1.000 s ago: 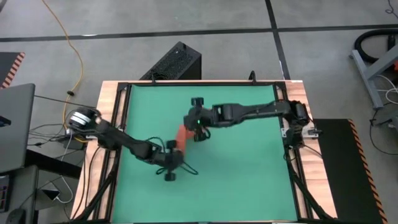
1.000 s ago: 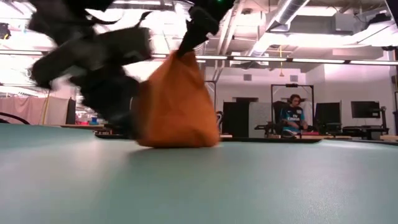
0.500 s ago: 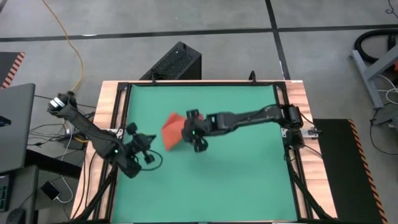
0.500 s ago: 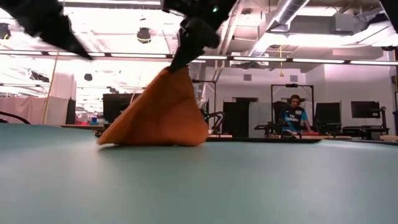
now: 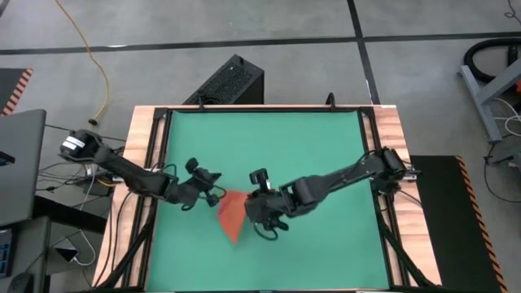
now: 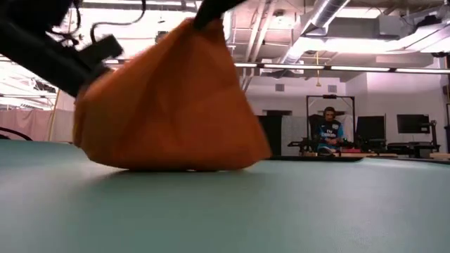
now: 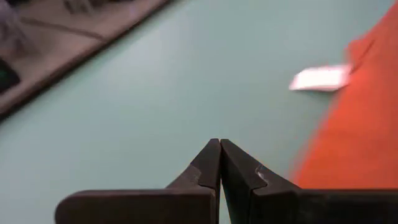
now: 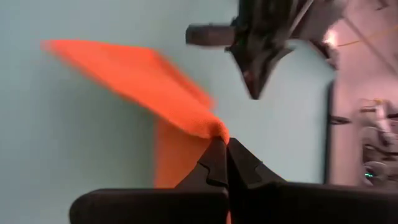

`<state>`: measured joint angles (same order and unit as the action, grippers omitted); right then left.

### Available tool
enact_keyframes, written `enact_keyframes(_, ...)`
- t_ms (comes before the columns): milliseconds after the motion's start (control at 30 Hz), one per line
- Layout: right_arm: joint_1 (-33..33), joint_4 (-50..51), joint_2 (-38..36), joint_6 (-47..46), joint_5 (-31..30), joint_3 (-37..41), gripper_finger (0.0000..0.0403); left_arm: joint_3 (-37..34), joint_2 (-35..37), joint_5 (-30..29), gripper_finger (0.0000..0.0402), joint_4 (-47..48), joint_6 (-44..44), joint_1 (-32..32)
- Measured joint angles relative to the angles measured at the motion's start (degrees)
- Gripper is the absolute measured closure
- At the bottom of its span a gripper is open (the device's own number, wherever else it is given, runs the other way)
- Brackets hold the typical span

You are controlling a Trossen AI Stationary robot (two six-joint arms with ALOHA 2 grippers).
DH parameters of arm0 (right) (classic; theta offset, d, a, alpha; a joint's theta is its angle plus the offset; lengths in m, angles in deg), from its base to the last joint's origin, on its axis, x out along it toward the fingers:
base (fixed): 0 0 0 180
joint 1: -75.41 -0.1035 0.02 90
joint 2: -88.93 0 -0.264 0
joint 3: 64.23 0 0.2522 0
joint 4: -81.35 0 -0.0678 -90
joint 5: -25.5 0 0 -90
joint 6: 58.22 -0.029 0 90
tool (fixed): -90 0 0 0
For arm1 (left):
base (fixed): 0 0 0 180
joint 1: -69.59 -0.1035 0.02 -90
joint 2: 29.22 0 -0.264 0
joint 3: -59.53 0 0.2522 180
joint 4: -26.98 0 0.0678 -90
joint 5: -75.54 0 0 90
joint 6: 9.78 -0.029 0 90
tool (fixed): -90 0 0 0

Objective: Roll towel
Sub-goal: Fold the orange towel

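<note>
Towel was partly hidden under the right gripper, which was clamped on its raised corner. Left gripper was pressed together, empty, just beside the towel's tag.

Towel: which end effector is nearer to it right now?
Right. The right end effector is pinching the towel; the left end effector is shut just beside it, holding nothing.

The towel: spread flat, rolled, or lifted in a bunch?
Lifted: the towel hangs tent-like from the shut right gripper, lower edge on the table.
</note>
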<state>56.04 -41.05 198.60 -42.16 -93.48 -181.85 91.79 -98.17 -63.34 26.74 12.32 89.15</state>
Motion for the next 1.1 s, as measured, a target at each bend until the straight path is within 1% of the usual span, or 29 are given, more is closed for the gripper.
enact_keyframes(100, -2.3, 3.2, 0.0, 0.1, -3.9, -4.2, 0.0398, 0.0, -4.0, 9.3, 0.0401, -5.3, -0.6, -3.5)
enact_keyframes(167, -2.6, 3.4, 0.0, 0.3, -4.3, -6.5, 0.0398, 0.7, -7.6, 16.6, 0.0402, -13.2, -2.9, -4.8)
enact_keyframes(200, -2.5, 3.9, 0.0, 0.3, -4.2, -7.6, 0.0398, 1.1, -9.4, 19.3, 0.0402, -16.9, -3.7, -4.9)
enact_keyframes(267, -1.4, 3.9, 0.0, 1.3, -4.0, -8.7, 0.0398, 2.4, -13.5, 23.0, 0.0402, -22.9, -4.5, -4.9)
enact_keyframes(333, 0.7, 3.5, 0.0, 3.9, -3.7, -8.8, 0.0398, 4.3, -17.7, 26.4, 0.0401, -26.8, -4.6, -4.3)
enact_keyframes(367, 2.3, 3.3, 0.0, 5.0, -2.6, -8.7, 0.0398, 5.3, -19.6, 28.1, 0.0402, -27.5, -4.9, -4.1)
enact_keyframes(433, 6.4, 3.3, 0.1, 5.2, 1.3, -8.5, 0.0398, 7.8, -23.4, 32.0, 0.0401, -28.1, -5.0, -3.5)
enact_keyframes(533, 13.6, 3.4, 0.7, 4.6, 10.7, -8.1, 0.0398, 10.3, -27.9, 35.8, 0.0401, -27.9, -4.8, -2.3)
enact_keyframes(667, 21.5, 3.5, 1.5, 6.0, 17.7, -7.5, 0.0398, 10.6, -30.3, 36.4, 0.0402, -23.2, -1.7, -1.1)
enact_keyframes(733, 25.0, -0.3, 1.9, 6.8, 22.6, -6.5, 0.0398, 10.0, -29.9, 35.6, 0.0401, -19.4, 0.1, -0.8)
enact_keyframes(833, 29.4, -2.9, 2.5, 6.7, 28.7, -4.7, 0.0398, 9.1, -29.5, 34.4, 0.0401, -15.9, 3.6, -0.2)
enact_keyframes(900, 31.2, -7.6, 4.1, 6.6, 32.5, -3.4, 0.0398, 8.4, -28.4, 34.2, 0.0401, -14.0, 5.7, 0.5)
enact_keyframes(1000, 32.3, -11.7, 7.5, 6.7, 37.1, -2.7, 0.0398, 7.9, -26.3, 34.0, 0.0401, -10.9, 7.7, 2.0)
enact_keyframes(1100, 32.1, -16.7, 11.5, 7.8, 38.3, -2.7, 0.0398, 7.9, -22.5, 35.4, 0.0401, -3.8, 10.8, 3.6)
